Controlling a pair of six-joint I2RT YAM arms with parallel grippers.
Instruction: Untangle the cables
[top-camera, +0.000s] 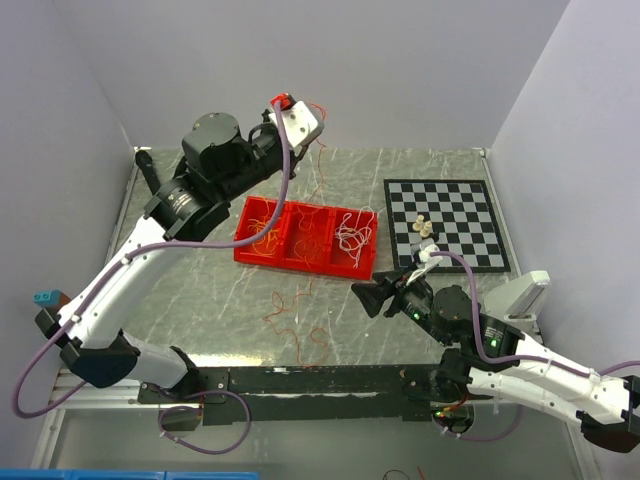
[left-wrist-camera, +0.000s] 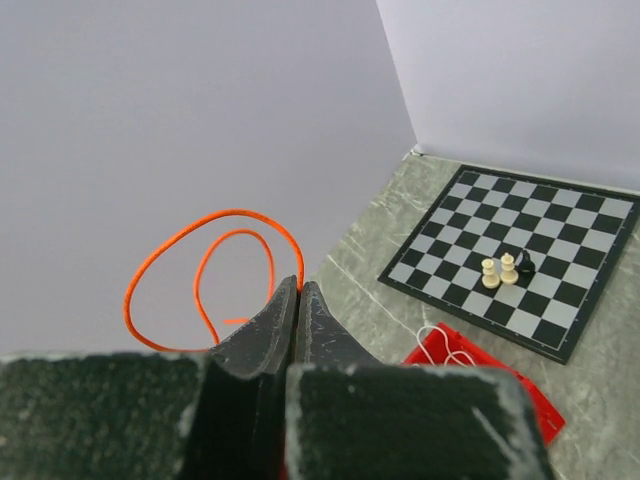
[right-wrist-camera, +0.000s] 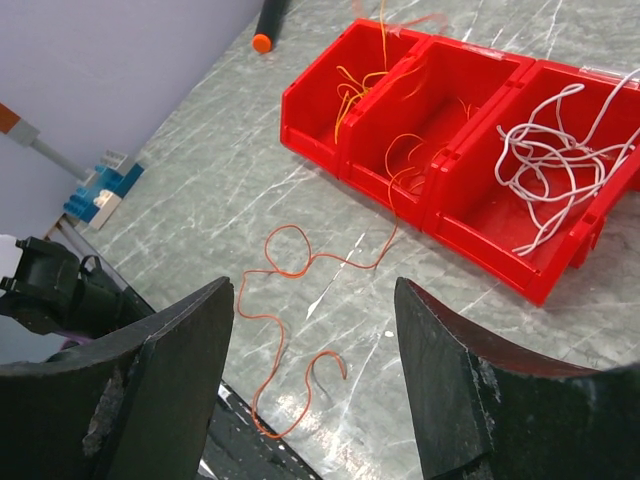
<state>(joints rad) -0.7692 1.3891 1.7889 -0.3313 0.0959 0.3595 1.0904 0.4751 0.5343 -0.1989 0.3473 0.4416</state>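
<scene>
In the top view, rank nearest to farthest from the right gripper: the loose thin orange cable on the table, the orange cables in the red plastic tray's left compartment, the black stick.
From the right gripper:
1. The loose thin orange cable, just to its left.
2. The orange cables in the red plastic tray's left compartment, farther back-left.
3. The black stick, far-left corner.

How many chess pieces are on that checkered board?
3, clustered together on the chessboard: two cream pieces side by side, and one black piece just beside them. No others show, though one could hide behind these.
</scene>
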